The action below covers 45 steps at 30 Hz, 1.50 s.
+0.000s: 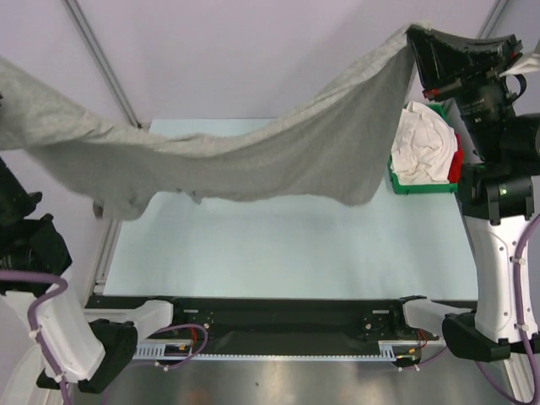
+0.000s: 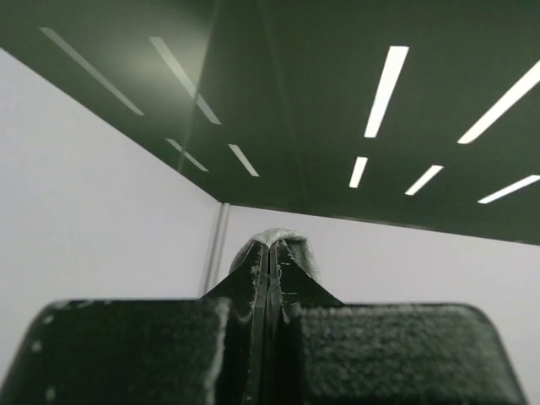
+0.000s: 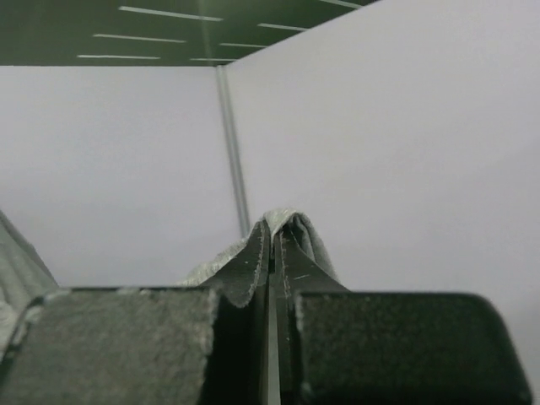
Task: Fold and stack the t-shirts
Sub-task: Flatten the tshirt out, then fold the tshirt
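Spread-out step in hand: plain heather grey cotton t-shirt [image 1: 278, 156] hung aloft over pale blue counter [image 1: 287, 253], sagging mid-span. Pinched at opposite edges by left fingers [image 2: 257, 272] and right fingers [image 3: 253, 257], both fully closed on cloth. Next, likely: lower flat under tension, then fold.

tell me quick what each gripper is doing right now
left gripper: shut on the grey t-shirt, fabric pinched at its tips
right gripper: shut on the other end of the same shirt, lifted above the table
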Each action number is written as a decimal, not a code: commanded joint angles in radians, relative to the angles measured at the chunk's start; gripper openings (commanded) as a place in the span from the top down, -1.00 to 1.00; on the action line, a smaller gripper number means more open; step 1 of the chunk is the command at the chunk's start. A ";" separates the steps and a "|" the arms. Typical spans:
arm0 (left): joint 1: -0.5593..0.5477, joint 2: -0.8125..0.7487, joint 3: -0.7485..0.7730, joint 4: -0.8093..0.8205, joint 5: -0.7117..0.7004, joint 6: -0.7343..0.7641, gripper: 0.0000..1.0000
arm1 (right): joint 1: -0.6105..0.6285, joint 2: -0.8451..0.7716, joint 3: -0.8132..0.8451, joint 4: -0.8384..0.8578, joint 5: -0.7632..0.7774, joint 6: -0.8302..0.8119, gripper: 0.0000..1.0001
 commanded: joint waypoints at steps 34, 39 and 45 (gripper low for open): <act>-0.088 1.259 -0.056 0.274 -0.165 -0.066 0.99 | -0.079 0.732 -0.363 0.057 0.167 -0.220 1.00; -0.079 1.373 0.110 0.263 -0.158 -0.156 0.99 | -0.107 0.877 -0.209 -0.038 0.145 -0.257 1.00; -0.038 1.346 0.073 0.260 -0.145 -0.253 0.99 | -0.133 1.016 -0.054 -0.107 0.090 -0.247 1.00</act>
